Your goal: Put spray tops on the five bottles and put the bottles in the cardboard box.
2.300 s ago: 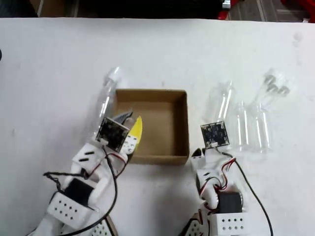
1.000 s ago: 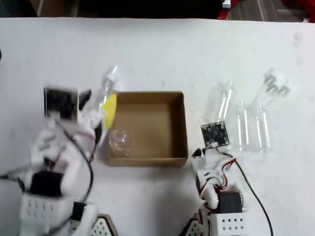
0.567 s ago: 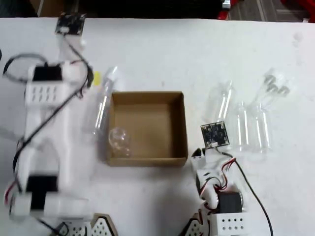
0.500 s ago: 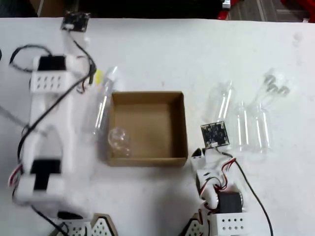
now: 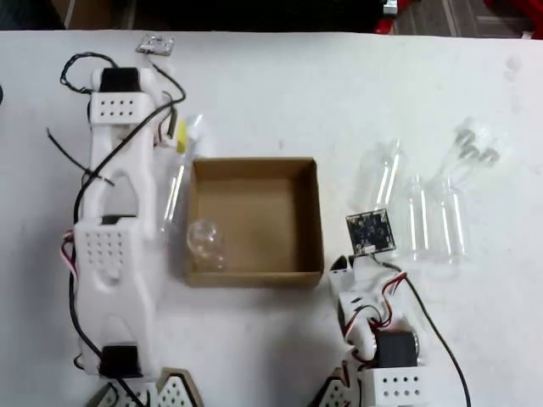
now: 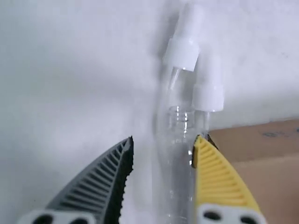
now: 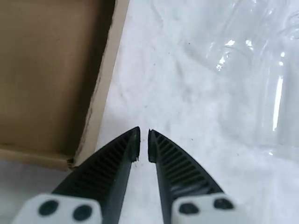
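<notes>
Over the far-left part of the white worktop (image 5: 280,93): left claw (image 6: 165,140) released, with grey finger (image 6: 107,186) and yellow finger (image 6: 215,177) either side of a clear bottle (image 6: 175,158). That bottle flat on the worktop, just beside the left wall of the cardboard box (image 5: 263,220). Beyond its open neck, two white spray tops (image 6: 182,46), close together. Inside the box, at the near-left corner, a second bottle (image 5: 204,242). By the box's near-right corner: right claw (image 7: 144,135) clenched on nothing, tips almost touching, low over bare worktop. Right of the box, three clear bottles (image 5: 416,216) side by side. Just past them, a small blurred cluster of spray tops (image 5: 475,146).
</notes>
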You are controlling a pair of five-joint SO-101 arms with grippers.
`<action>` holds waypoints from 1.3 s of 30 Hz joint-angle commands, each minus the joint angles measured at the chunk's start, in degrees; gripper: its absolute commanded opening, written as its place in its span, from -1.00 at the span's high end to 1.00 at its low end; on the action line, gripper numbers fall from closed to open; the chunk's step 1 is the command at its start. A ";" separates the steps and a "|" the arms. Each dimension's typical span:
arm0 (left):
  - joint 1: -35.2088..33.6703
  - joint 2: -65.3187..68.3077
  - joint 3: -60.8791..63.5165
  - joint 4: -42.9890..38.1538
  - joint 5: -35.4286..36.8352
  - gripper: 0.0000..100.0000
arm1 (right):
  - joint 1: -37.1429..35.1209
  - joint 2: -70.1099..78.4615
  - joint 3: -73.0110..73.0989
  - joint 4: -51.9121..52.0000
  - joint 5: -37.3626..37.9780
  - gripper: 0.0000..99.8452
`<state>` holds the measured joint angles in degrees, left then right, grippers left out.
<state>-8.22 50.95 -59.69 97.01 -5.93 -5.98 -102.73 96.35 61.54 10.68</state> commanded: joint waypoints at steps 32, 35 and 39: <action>2.77 16.04 -17.93 5.10 -0.44 0.74 | 0.66 -0.40 0.53 0.22 -0.18 0.97; 2.77 15.60 -18.37 5.27 -0.35 0.86 | 0.66 -0.40 0.53 0.22 -0.18 0.97; 2.86 13.85 -18.11 5.36 -0.35 0.92 | 0.66 -0.40 0.53 0.22 -0.18 0.97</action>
<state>-6.37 67.82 -77.54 101.58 -5.85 -5.98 -102.73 96.35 61.54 10.68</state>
